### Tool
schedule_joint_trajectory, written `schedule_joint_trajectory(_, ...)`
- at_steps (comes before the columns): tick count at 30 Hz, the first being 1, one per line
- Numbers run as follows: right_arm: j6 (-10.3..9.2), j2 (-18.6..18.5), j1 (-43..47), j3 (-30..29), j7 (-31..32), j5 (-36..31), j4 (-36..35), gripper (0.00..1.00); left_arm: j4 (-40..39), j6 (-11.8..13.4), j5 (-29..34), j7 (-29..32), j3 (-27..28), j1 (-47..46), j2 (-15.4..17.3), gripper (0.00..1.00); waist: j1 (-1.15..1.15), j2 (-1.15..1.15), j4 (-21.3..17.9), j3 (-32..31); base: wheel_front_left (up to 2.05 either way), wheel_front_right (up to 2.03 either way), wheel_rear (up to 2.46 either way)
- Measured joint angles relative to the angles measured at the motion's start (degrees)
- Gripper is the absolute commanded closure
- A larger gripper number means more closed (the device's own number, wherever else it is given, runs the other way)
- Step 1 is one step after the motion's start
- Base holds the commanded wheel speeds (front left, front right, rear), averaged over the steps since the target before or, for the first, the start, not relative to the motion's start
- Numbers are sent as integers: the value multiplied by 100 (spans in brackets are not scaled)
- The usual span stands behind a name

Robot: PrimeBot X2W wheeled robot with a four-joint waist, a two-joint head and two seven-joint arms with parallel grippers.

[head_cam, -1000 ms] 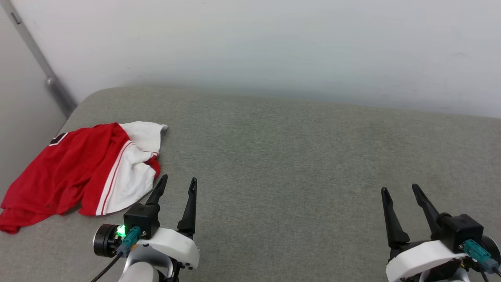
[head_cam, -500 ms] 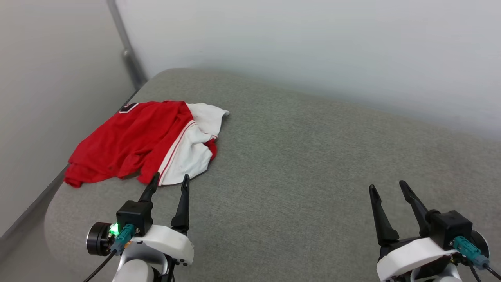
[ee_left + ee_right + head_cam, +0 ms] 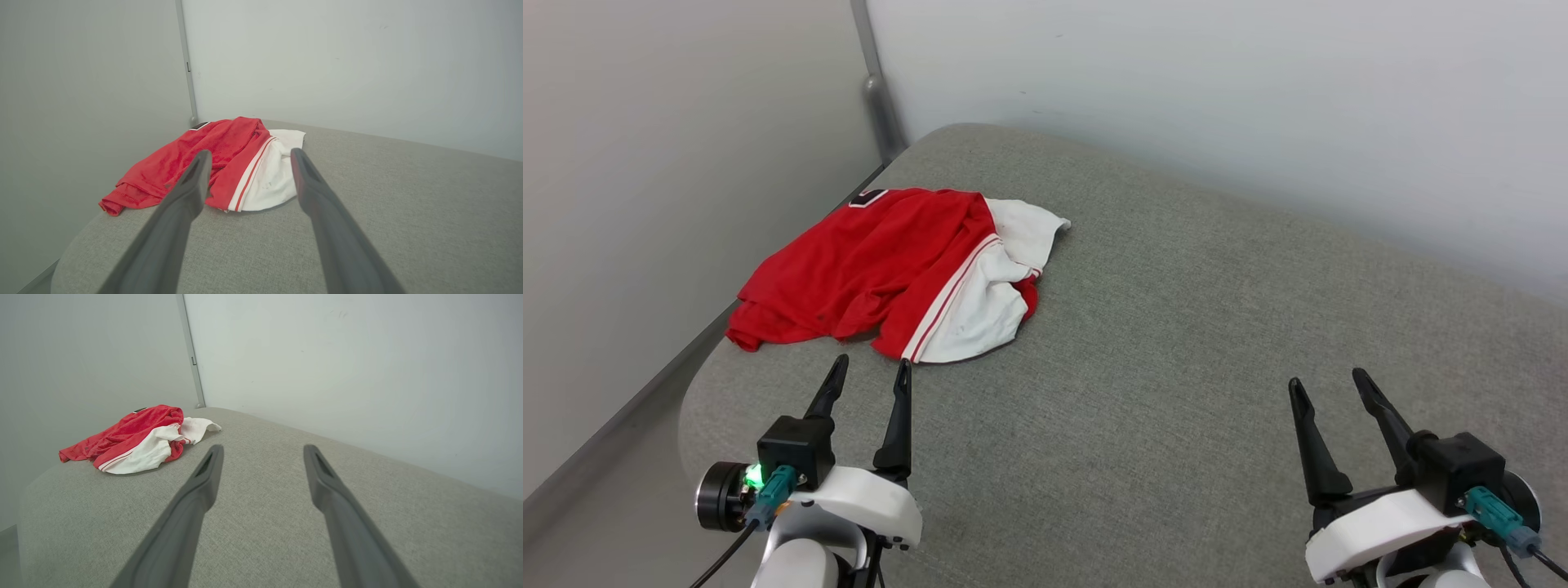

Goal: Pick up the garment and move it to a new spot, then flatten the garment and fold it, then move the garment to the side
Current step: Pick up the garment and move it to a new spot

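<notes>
1. Seen from the head, a crumpled red jersey shirt [image 3: 907, 269] with white panels and red-and-white striped trim lies in the upper left of the frame. It rests on the left end of a grey fabric-covered cushion [image 3: 1176, 343], near the cushion's rounded corner and a grey metal post [image 3: 880, 98] in the angle of the pale wall [image 3: 1217, 98].
2. The left gripper [image 3: 872, 362], lower left, points its two dark fingers at the shirt's near edge, just short of it, jaws spread with nothing between them.
3. The right gripper [image 3: 1327, 379], lower right, hangs over bare cushion well apart from the shirt, jaws likewise released and empty.
4. The left wrist view frames the shirt between that gripper's fingertips, the red half at left and the white panel at right.
5. The right wrist view puts the shirt at middle left, well aside of its fingers, and shows it heaped in raised folds.
6. A patch of black, white-edged lettering [image 3: 868, 197] peeks from the shirt's far edge in the head view.
</notes>
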Motion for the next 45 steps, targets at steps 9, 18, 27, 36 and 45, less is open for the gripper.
schedule_joint_trajectory(9, 0, 0, -135, 41, 89, -66, -110, 0, -2, 0, 62, 0, 69, -335, 134, 0, 0, 0, -34, 169, 0, 0, 0)
schedule_joint_trajectory(18, 1, 2, -617, 89, 314, -390, -443, 0, 465, -104, -144, 312, 283, -1923, 644, 0, 1, 0, -323, 866, 0, 0, 0)
schedule_joint_trajectory(27, 0, 2, -1131, 182, 380, -532, -578, 0, 1411, -243, -1636, 2808, -314, -3545, 1937, 0, 1, 0, -988, 1811, 0, 0, 0)
schedule_joint_trajectory(36, 0, 1, -1423, 221, 322, -568, -589, 0, 1968, -246, -3376, 4812, -1136, -3673, 3007, 0, 1, 0, -1533, 2488, 0, 0, 0)
schedule_joint_trajectory(45, 0, 1, -1507, 255, 294, -580, -548, 0, 2828, -253, -3986, 5264, -1066, -3672, 3194, 100, 0, 0, -1887, 2823, 0, 0, 0)
